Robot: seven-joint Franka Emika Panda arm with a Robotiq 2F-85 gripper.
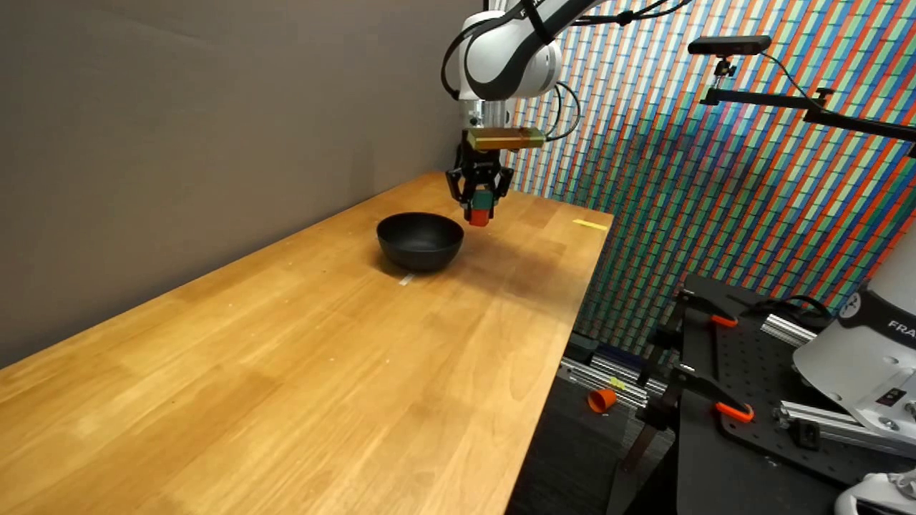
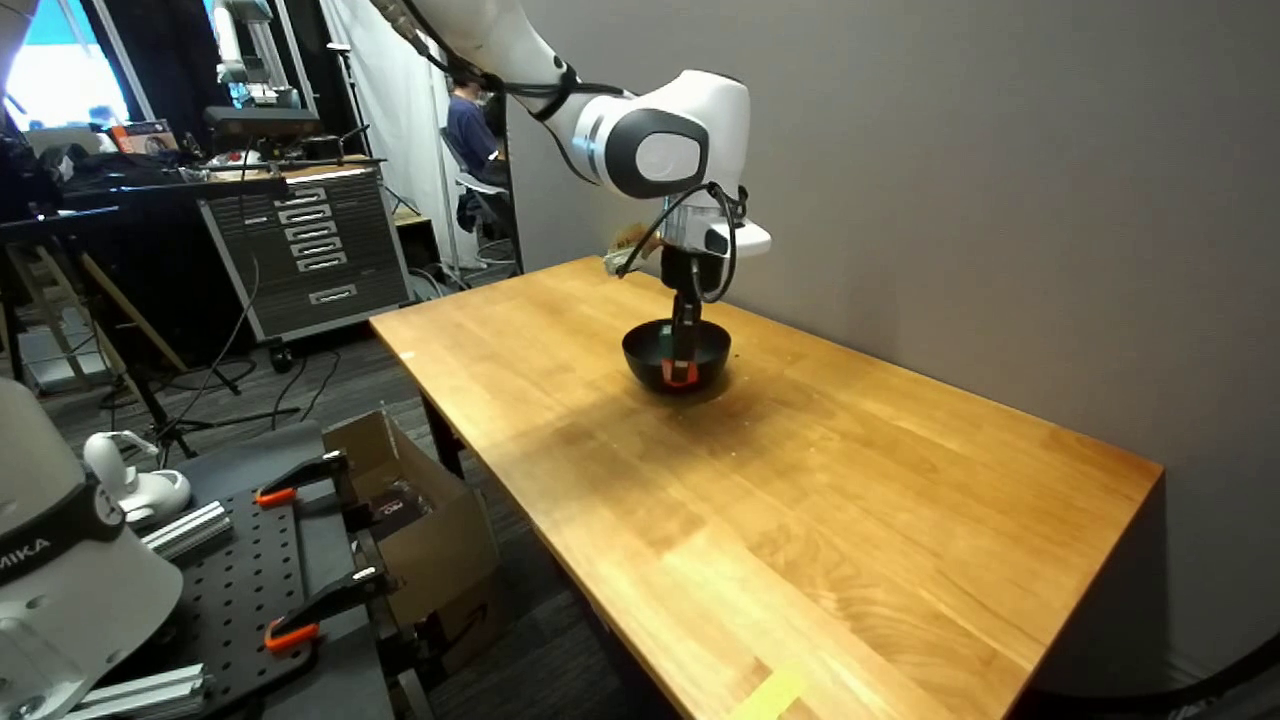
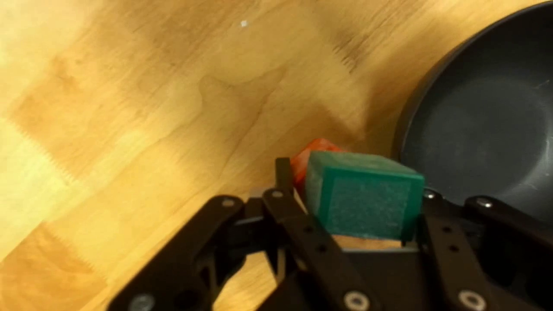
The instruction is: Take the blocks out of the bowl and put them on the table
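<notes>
There is 1 green block (image 3: 367,203) and 1 red block (image 3: 301,166), 2 in all. Also 1 black bowl (image 1: 421,255), 1 wooden table (image 1: 322,372), 1 Franka Panda arm (image 2: 725,120) and 1 Robotiq gripper (image 1: 480,206) with 2 fingers (image 3: 284,175). In both exterior views there are 2 orange-tipped clamps (image 2: 328,601). In an exterior view, 1 orange cup (image 1: 602,400); in an exterior view, 1 cardboard box (image 2: 445,560), 1 tool chest (image 2: 265,275) and 1 seated person (image 2: 470,128).

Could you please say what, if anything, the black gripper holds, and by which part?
The gripper appears to pinch the small red cubic block by opposite sides; the small green cubic block sits above it, its own grip unclear.
</notes>
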